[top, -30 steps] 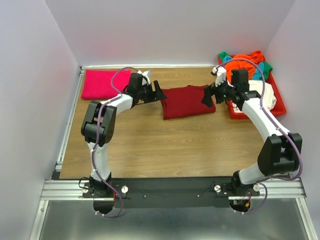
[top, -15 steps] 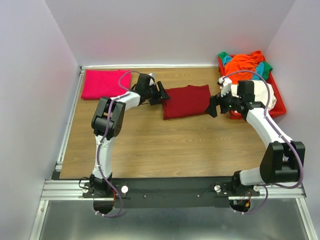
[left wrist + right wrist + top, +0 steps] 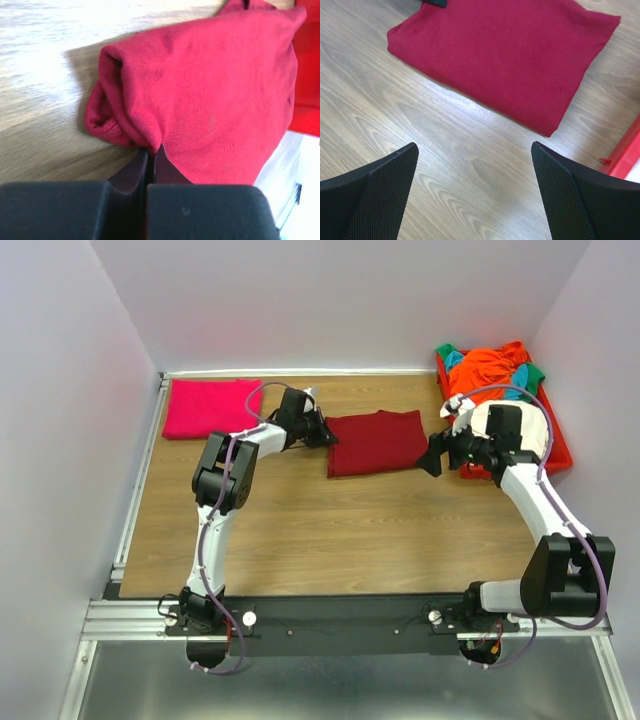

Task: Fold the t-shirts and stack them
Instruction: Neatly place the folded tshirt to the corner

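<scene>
A folded maroon t-shirt (image 3: pixel 375 442) lies on the wooden table at centre back. My left gripper (image 3: pixel 328 436) is at its left edge, shut on a pinch of the maroon cloth (image 3: pixel 210 100); the jaws (image 3: pixel 150 150) meet with fabric caught at their tips. The right gripper (image 3: pixel 432 458) hovers just off the shirt's right edge, open, with only bare wood between its fingers (image 3: pixel 474 146). In the right wrist view the maroon shirt (image 3: pixel 505 55) lies ahead of the fingers. A folded magenta-pink t-shirt (image 3: pixel 208 407) lies at the back left corner.
A red plastic tray (image 3: pixel 560 455) stands at the back right, holding a heap of orange, green, teal and cream shirts (image 3: pixel 490 365). Its corner (image 3: pixel 625 160) shows close to the right fingers. White walls enclose the table on three sides.
The left gripper slid right to the maroon shirt's left edge and shut on it. The right gripper drew back rightward and down, off the shirt, staying open.
</scene>
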Robot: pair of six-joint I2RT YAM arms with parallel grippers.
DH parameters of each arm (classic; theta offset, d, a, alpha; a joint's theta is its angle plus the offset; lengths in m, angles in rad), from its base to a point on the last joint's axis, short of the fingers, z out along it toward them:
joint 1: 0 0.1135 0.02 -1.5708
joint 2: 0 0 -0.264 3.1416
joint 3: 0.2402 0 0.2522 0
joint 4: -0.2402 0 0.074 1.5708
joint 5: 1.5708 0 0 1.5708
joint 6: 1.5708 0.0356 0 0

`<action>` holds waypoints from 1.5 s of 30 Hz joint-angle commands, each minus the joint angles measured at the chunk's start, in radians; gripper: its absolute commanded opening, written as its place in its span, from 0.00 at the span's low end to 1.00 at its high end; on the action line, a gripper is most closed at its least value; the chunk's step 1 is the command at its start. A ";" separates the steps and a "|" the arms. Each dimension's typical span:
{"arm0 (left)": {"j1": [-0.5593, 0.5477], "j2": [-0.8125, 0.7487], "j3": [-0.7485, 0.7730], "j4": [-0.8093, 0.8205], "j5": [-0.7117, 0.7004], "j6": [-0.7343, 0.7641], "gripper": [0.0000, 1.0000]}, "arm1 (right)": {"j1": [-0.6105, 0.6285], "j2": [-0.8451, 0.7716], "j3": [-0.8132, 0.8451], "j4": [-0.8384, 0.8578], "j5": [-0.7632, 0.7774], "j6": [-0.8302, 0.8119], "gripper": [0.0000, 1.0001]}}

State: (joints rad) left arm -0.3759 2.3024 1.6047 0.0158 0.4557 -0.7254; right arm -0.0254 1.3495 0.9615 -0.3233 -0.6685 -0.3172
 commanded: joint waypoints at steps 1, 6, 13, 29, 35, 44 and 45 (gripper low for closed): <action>0.002 -0.020 -0.071 0.089 0.121 0.089 0.00 | -0.022 -0.027 -0.014 0.018 -0.046 -0.013 1.00; 0.094 -0.248 -0.239 0.234 0.335 0.228 0.00 | -0.038 -0.038 -0.018 0.020 -0.060 -0.011 1.00; 0.294 -0.438 -0.286 0.098 0.546 0.470 0.00 | -0.042 -0.038 -0.020 0.020 -0.083 -0.014 1.00; 0.359 -0.405 0.109 -0.427 0.192 0.853 0.00 | -0.042 -0.021 -0.021 0.018 -0.105 -0.008 1.00; 0.399 -0.413 0.172 -0.427 0.227 0.839 0.00 | -0.042 -0.021 -0.021 0.018 -0.111 -0.002 1.00; 0.423 -0.371 0.317 -0.471 0.261 0.833 0.00 | -0.042 -0.020 -0.023 0.018 -0.105 -0.008 1.00; 0.425 -0.365 0.333 -0.477 0.259 0.834 0.00 | -0.042 -0.020 -0.023 0.018 -0.105 -0.006 1.00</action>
State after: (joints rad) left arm 0.0452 1.9163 1.8652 -0.4461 0.6895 0.0982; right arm -0.0608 1.3327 0.9539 -0.3149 -0.7509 -0.3222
